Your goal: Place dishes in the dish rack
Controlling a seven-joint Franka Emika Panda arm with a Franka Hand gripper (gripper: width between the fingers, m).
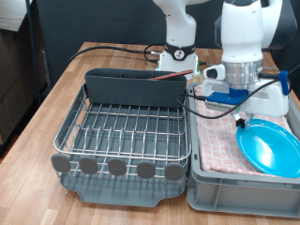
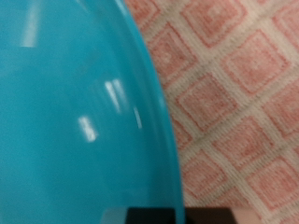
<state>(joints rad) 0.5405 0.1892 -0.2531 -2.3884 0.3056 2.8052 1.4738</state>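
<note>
- Table [image 1: 70, 80]: brown wood-grain surface, carrying the rack, the crate and the base of the robot arm [image 1: 246, 37]. A dark panel stands behind it at the exterior view's top left.
- Dish rack [image 1: 127, 131]: silver wire grid on a dark grey tray, at the exterior view's centre-left. A row of round grey discs [image 1: 117, 167] lines its near edge. No plate or mug shows on the grid.
- Cutlery bin [image 1: 136, 89]: dark grey, long, along the rack's far edge. A reddish-brown strip, apparently the wooden spoon [image 1: 171, 77], shows at its rim; too small to confirm.
- Crate [image 1: 239, 183]: grey plastic, just beside the rack on the exterior view's right, lined with a pink-checked cloth [image 1: 217, 141].
- Plate [image 1: 270, 148]: round, light blue, glossy, with a raised rim. It lies in the crate on the cloth, toward the exterior view's right. In the wrist view it fills most of the picture, showing soft highlights, with the checked cloth beside its curved edge.
- Gripper [image 1: 242, 120]: white arm with a blue-edged hand, hanging over the crate, at the plate's edge. Fingertips are visible at the wrist view's bottom edge; the claw is clenched. The plate's rim is between the fingers.
- Cables [image 1: 122, 49]: black leads trail across the table behind the rack.
</note>
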